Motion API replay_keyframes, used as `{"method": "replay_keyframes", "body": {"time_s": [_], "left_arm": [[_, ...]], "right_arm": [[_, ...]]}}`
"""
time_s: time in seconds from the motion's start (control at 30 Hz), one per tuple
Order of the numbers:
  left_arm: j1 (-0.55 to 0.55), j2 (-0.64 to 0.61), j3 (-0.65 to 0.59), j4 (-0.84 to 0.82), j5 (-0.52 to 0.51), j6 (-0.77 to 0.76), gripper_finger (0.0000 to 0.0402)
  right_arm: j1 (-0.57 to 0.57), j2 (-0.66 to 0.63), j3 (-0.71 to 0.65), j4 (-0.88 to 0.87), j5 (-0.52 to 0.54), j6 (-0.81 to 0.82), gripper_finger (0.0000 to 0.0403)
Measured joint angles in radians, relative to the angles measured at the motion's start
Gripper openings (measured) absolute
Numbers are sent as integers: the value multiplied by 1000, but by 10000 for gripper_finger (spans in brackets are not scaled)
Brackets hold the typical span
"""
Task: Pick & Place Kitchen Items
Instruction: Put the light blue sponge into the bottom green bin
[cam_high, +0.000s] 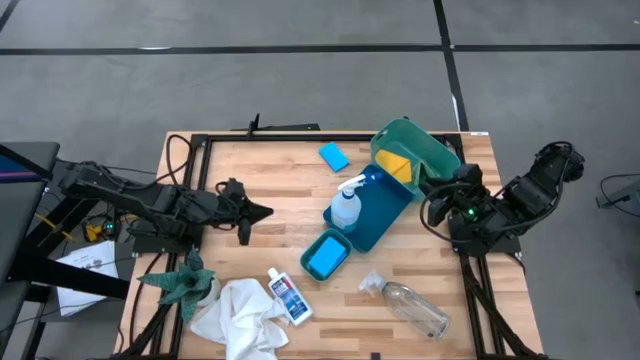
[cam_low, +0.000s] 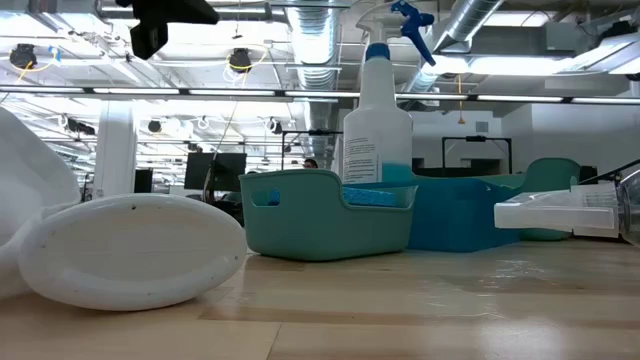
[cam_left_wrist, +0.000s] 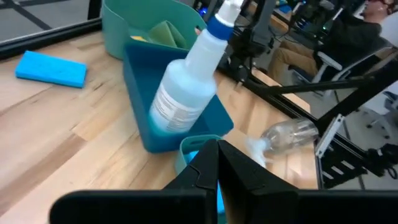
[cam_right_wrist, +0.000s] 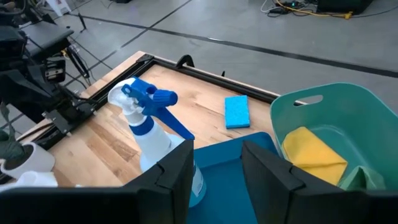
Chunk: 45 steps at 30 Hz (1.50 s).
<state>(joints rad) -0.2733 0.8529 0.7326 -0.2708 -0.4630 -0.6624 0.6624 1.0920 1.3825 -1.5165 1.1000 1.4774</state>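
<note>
**Both grippers empty; kitchen items spread between them**

The left gripper (cam_high: 262, 211) hangs over the left half of the wooden table (cam_high: 250, 165), its jaws clenched tip to tip with nothing between them. Straight ahead of those jaws the white spray bottle (cam_high: 346, 207) with the blue trigger stands upright at the near end of a dark blue tray (cam_high: 385, 205). Ahead and to one side of the jaws sits a small teal tub (cam_high: 326, 256) holding a blue sponge (cam_high: 322, 259). A second blue sponge (cam_high: 334, 156) lies flat on the bare wood, ahead of the jaws on the other side, clear of the tray.

The right gripper (cam_right_wrist: 214, 168) is at the table's right edge, its jaws released and parted with nothing held. Just in front of them is the far end of the blue tray, and beside them stands a larger teal bin (cam_high: 425, 150) with the yellow pad (cam_high: 395, 163) inside it. Beyond the jaws, along the tray, stands the spray bottle, and further off the loose sponge.

Well apart from both pairs of jaws, along the table's front edge, lie the clear plastic bottle (cam_high: 410, 304) on its side, the small blue-labelled white bottle (cam_high: 288, 296) also on its side, and the crumpled white cloth (cam_high: 238, 316) touching it. A green spiky plant (cam_high: 182, 281) stands next to the cloth
</note>
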Motion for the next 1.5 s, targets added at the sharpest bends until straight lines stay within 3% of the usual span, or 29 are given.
{"method": "replay_keyframes", "body": {"time_s": [0.2,0.43,0.5,0.8,0.93,1.13,1.27,1.5], "left_arm": [[47,61,0,12,-12,-43,1],[246,231,0,210,-13,-125,24],[324,290,0,280,29,-171,35],[612,554,0,595,403,-281,100],[660,650,7,736,433,-290,115],[693,784,133,753,436,-307,116],[697,865,239,745,433,-241,117],[740,995,383,594,358,-317,127]], "right_arm": [[-5,0,0,-10,-1,21,127],[-5,0,0,-54,0,96,127],[-6,0,0,-55,0,109,127],[-18,0,0,-46,-3,145,127],[-18,0,0,-42,-3,147,127],[-29,0,0,-30,-3,158,127],[-40,0,0,-30,-3,157,127],[-44,0,0,-13,-8,157,127]]}}
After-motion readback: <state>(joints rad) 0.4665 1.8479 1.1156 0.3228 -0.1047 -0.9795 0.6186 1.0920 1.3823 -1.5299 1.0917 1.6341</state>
